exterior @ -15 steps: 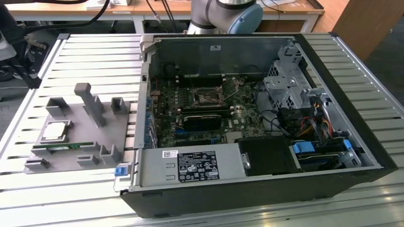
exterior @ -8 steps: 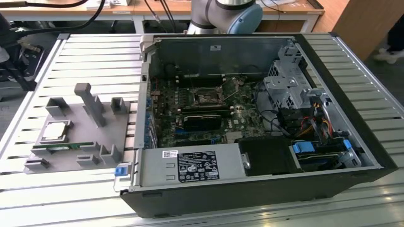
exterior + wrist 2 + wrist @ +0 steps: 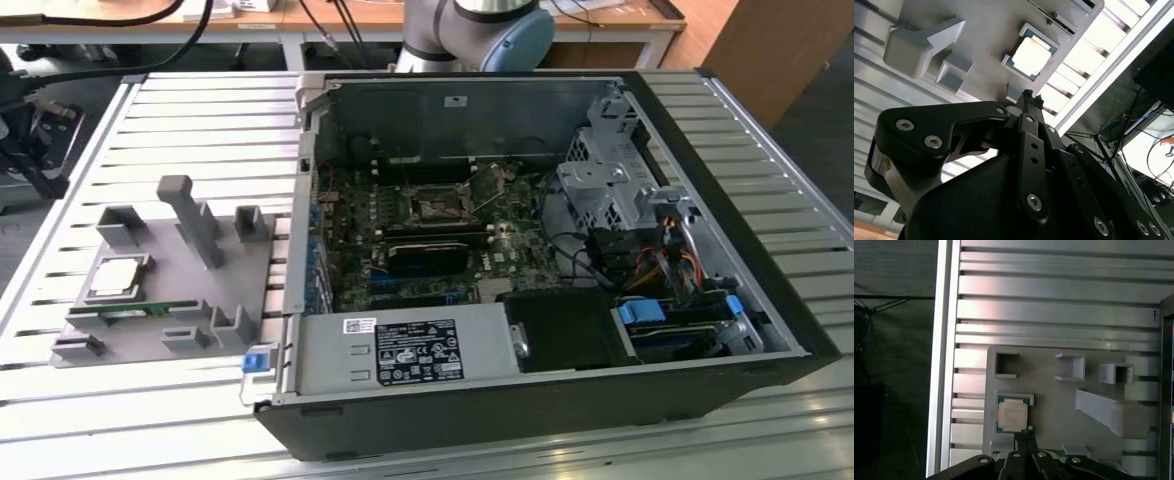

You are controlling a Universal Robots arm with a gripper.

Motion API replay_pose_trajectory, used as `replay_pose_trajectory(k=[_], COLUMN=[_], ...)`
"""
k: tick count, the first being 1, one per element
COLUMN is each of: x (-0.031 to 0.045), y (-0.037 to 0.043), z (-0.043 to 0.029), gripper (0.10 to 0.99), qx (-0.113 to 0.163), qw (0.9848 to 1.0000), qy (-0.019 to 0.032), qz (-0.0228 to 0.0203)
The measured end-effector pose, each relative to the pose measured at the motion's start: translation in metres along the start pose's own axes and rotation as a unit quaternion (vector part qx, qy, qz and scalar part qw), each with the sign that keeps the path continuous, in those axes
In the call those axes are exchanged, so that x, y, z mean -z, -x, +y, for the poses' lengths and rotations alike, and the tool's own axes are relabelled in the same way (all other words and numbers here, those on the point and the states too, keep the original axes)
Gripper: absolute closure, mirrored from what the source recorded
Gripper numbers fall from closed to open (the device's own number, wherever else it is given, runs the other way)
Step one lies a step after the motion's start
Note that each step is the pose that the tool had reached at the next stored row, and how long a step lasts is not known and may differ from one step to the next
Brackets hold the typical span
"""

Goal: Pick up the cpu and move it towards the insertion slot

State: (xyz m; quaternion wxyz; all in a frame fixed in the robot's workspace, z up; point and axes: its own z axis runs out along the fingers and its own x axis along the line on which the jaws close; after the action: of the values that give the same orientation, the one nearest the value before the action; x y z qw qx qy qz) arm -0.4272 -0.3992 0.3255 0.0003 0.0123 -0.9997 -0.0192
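Tool (image 3: 1025, 439) closed, empty, near cpu (image 3: 1013, 416) in gray tray (image 3: 1054, 405); chip likely light, stiff, fragile, so grip opposite edges.

Even, bright light fills the exterior view: the ribbed bench (image 3: 200, 120) gleams pale, while the inside of the open computer case (image 3: 534, 425) sits dim. In the second wrist view the chip (image 3: 1031, 56) just ahead of the jaws glares almost white. The bench slats beyond it burn out completely, and the black housing (image 3: 979, 200) behind the jaws is a dark mass. In the first wrist view glare bands cross the slats past the jaws, and the grey tray's (image 3: 1054, 405) posts cast soft shadows.
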Motion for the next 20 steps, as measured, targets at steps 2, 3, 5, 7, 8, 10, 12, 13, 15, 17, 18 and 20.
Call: replay_pose_trajectory(k=[2, 3, 5, 7, 8, 10, 12, 13, 15, 17, 18, 20], x=[-0.0022, -0.0034, -0.0065, -0.0092, -0.0104, -0.0131, -0.016, -0.0173, -0.0201, -0.0223, -0.0235, -0.0262], y=[-0.0007, -0.001, -0.0013, -0.0014, -0.0014, -0.0016, -0.0017, -0.0017, -0.0019, -0.0019, -0.002, -0.0021], z=[-0.0003, -0.0003, -0.0005, -0.0007, -0.0007, -0.0009, -0.0011, -0.0011, -0.0013, -0.0013, -0.0014, -0.0018], gripper=[0.973, 0.918, 0.855, 0.737, 0.737, 0.62, 0.561, 0.561, 0.506, 0.38, 0.38, 0.38], qx=[0.0, 0.001, 0.002, 0.004, 0.005, 0.006, 0.006, 0.006, 0.006, 0.006, 0.006, 0.006], qw=[1.0, 1.0, 1.0, 1.0, 1.0, 1.0, 1.0, 1.0, 1.0, 1.0, 1.0, 1.0], qy=[-0.0001, 0.0, 0.0003, 0.0004, 0.0003, 0.0004, 0.0004, 0.0004, 0.0006, 0.0011, 0.0013, 0.0019], qz=[0.0001, 0.0002, 0.0002, 0.0003, 0.0004, 0.0004, 0.0005, 0.0005, 0.0005, 0.0005, 0.0005, 0.0005])
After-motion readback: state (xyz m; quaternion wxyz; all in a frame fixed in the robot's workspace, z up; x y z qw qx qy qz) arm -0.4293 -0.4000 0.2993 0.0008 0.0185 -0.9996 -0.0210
